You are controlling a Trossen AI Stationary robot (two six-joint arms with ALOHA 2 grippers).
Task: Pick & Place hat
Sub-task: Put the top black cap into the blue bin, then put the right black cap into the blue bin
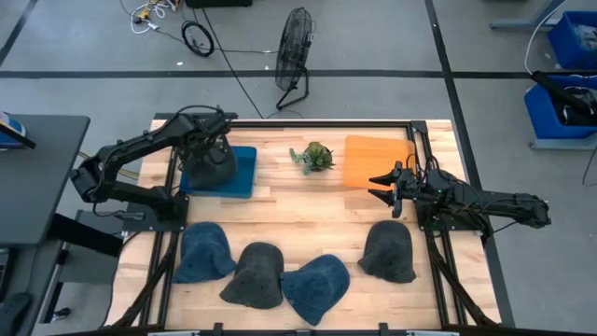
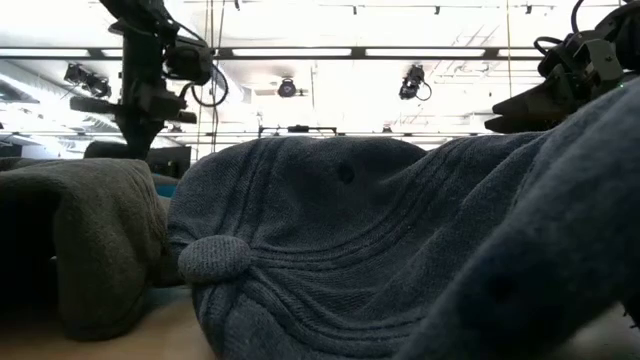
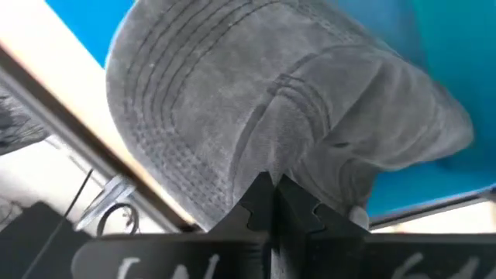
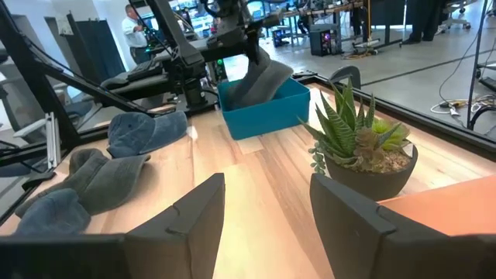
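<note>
A grey hat (image 1: 213, 166) sits at the blue bin (image 1: 244, 173) on the table's far left. My left gripper (image 1: 213, 147) stands over it, shut on its cloth; the left wrist view shows the hat (image 3: 256, 101) filling the picture above the shut fingertips (image 3: 271, 194). In the right wrist view the hat (image 4: 262, 79) stands tall inside the bin (image 4: 267, 112). My right gripper (image 1: 385, 188) waits open at the table's right side, beside the orange tray (image 1: 373, 154), touching nothing. My left gripper pinches a raised fold of the grey hat's crown (image 3: 273, 159) between its two shut fingers, coming from above and pointing down. The hat hangs drawn up below the fingers, and its lower part (image 4: 256, 97) is inside the blue bin.
A small potted plant (image 1: 312, 157) stands between the bin and the orange tray. Along the near edge lie several more hats: blue (image 1: 203, 250), grey (image 1: 255, 273), blue (image 1: 315, 287), grey (image 1: 389, 250). Bare wood (image 1: 298, 210) lies in the middle. A fan (image 1: 295, 42) stands beyond the table.
</note>
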